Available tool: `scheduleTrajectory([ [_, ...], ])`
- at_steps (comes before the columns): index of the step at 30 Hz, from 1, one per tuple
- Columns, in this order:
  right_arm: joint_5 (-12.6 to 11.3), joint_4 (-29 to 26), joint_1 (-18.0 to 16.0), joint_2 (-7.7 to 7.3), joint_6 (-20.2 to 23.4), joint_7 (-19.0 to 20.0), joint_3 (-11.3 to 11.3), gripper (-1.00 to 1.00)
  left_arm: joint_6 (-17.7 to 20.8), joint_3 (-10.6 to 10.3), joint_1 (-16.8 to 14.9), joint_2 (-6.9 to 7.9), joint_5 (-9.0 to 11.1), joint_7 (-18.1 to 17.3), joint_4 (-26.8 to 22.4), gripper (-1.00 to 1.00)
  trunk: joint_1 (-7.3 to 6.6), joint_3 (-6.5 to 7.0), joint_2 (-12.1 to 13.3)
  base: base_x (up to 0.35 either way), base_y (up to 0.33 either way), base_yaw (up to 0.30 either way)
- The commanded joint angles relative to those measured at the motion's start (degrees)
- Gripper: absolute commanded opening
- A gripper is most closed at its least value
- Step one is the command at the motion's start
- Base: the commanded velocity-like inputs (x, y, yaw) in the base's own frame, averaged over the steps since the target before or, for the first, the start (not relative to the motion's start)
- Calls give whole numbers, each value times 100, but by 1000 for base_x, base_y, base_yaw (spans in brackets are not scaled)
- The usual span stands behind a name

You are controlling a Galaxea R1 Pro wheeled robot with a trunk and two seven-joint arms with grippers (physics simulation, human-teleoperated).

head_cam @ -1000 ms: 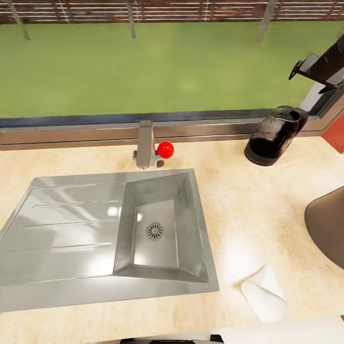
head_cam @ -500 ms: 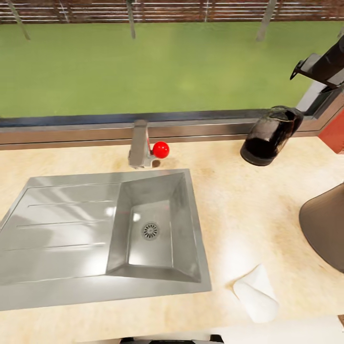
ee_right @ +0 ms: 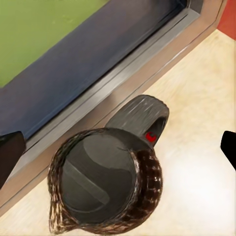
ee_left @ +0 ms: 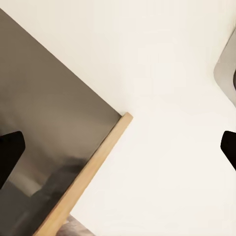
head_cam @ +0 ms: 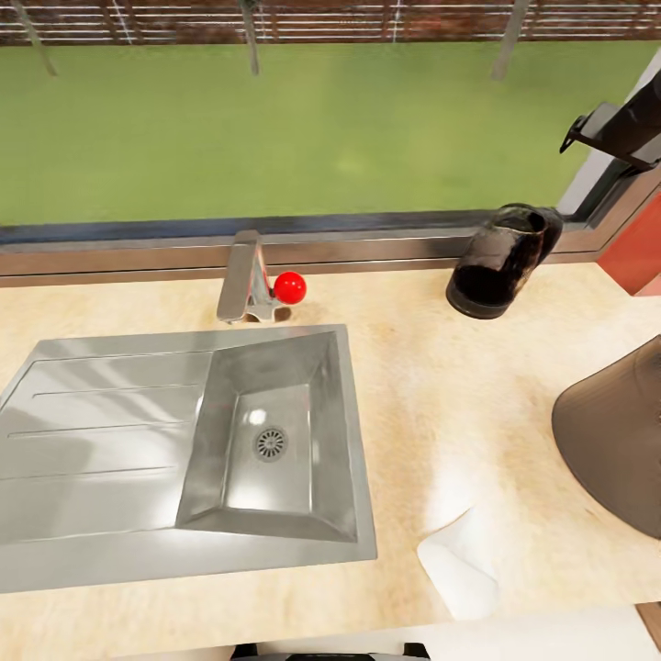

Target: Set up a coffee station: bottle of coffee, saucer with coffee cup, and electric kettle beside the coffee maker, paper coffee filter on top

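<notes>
Electric kettle (head_cam: 496, 262): stands upright on the kitchen countertop (head_cam: 459, 395) at the back, close under the window sill, near the right rear corner. Clear glass body reading dark, near-black in the lower part; black base; black handle on the side away from the sink.
Electric kettle, from above (ee_right: 105, 177): round dark-grey lid with a raised bar across it; glass wall shows a fine brownish mesh-like pattern; pouring lip at one end; broad black handle arching off the other side with a small red mark at its root.
Right gripper (ee_right: 118, 147): fingertips appear as dark tips at the two side edges of the right wrist view, spread wide, nothing between them. It hangs above the kettle, not touching it.
Right arm (head_cam: 620, 124): dark, entering at the upper right of the head view, above and right of the kettle.
Left gripper (ee_left: 118, 150): dark fingertips at both side edges of the left wrist view, set wide apart, holding nothing. Behind them a grey panel, a light wood edge strip and a white surface.
Coffee maker (head_cam: 615, 441): charcoal-grey curved body, cut off by the right edge, standing on the countertop well in front of the kettle.
Paper coffee filter (head_cam: 457, 569): white, folded, lying flat on the countertop near the front edge, between sink and coffee maker.
Sink (head_cam: 110, 431): steel, with drainboard, set into the countertop left of centre.
Tap (head_cam: 240, 286): steel, behind the basin, with a red ball knob (head_cam: 290, 287) beside it.
</notes>
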Motion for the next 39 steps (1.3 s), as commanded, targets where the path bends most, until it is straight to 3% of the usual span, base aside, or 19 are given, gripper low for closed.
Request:
scheduleTrajectory([
  [1, -21, -4, -4, -1, 13, -34, -12, 100, -2, 44, 2, 0, 10, -47, -2, 100, 3, -7, -9, 0, -10, 0],
  [31, -15, -25, -4, -10, 12, -30, 5, 100, 1, 38, 2, -9, 9, -47, -3, 100, 3, -7, -9, 0, -21, 0],
  [39, -15, -40, -4, -10, 10, -30, 12, 100, 1, 38, 2, -3, 9, -47, -10, 100, 3, -7, -9, 0, -159, 0],
])
